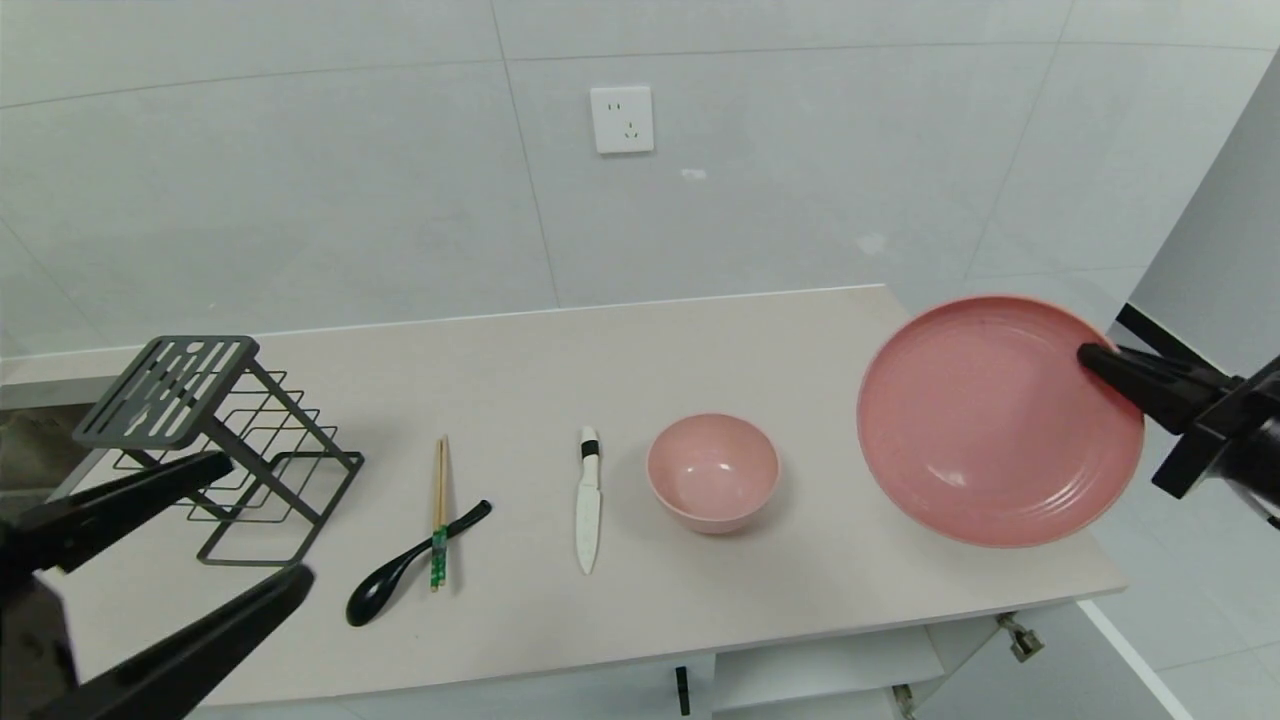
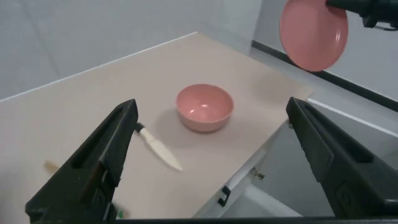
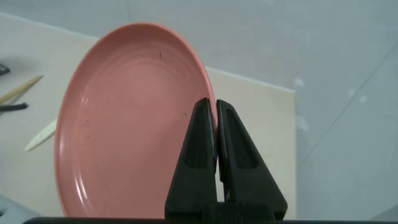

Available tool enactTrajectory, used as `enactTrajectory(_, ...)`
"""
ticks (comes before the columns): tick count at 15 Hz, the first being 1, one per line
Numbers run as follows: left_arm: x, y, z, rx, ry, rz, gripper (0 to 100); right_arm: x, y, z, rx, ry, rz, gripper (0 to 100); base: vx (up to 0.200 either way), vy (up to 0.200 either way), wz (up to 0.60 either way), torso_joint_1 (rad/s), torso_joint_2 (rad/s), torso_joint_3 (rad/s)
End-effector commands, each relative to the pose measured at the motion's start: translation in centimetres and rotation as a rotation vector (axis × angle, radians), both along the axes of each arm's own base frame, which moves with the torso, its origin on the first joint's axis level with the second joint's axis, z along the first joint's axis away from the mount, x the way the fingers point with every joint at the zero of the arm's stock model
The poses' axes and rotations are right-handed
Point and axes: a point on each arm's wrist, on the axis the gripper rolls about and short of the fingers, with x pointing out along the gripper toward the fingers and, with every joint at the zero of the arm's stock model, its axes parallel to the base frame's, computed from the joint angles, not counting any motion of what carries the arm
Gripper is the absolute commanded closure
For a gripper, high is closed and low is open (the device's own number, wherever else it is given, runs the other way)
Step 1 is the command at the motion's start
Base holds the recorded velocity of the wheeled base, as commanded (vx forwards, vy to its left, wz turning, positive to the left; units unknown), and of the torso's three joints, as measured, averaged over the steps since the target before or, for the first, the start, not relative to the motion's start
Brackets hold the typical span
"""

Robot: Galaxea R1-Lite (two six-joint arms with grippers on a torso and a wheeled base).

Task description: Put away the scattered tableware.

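Tableware lay scattered; the round pink plate (image 1: 990, 420) hung tilted above the right end of the beige worktop (image 1: 800, 340), its rim clamped in the right gripper (image 1: 1090, 358). On the worktop stood a small pink bowl (image 1: 712, 472), then a white knife (image 1: 588, 500), wooden chopsticks (image 1: 439, 500) lying across a black spoon (image 1: 385, 585), and a dark wire rack (image 1: 215, 440). The left gripper (image 1: 265, 520) hung beside the rack, fingers wide apart.

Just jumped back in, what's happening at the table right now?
The right gripper has its jaws shut on the rim of the plate, holding it tilted in the air at the right end of the table. The left gripper hangs open beside the rack, holding nothing. The bowl, knife, chopsticks and spoon lie on the table, not yet put away.
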Motion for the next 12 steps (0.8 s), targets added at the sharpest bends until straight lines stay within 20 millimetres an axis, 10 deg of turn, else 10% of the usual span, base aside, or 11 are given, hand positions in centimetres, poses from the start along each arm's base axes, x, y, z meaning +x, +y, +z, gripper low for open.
enactTrajectory(1,6.6,-2.3,-1.1,0.020,0.080,-0.123,0,-2.7,-1.4,1.9,0.012,-0.117,-0.065,100,0.000,0.000,0.00,0.000,0.00,0.000)
enactTrajectory(8,16.6,-5.4,-2.9,0.014,0.052,-0.160,0,-5.2,-2.6,-0.1,0.008,-0.104,-0.137,100,0.000,0.000,0.00,0.000,0.00,0.000)
enactTrajectory(12,19.0,-6.2,-3.6,-0.005,0.097,-0.132,0,-5.5,-2.6,-0.3,0.009,-0.100,-0.138,100,0.000,0.000,0.00,0.000,0.00,0.000)
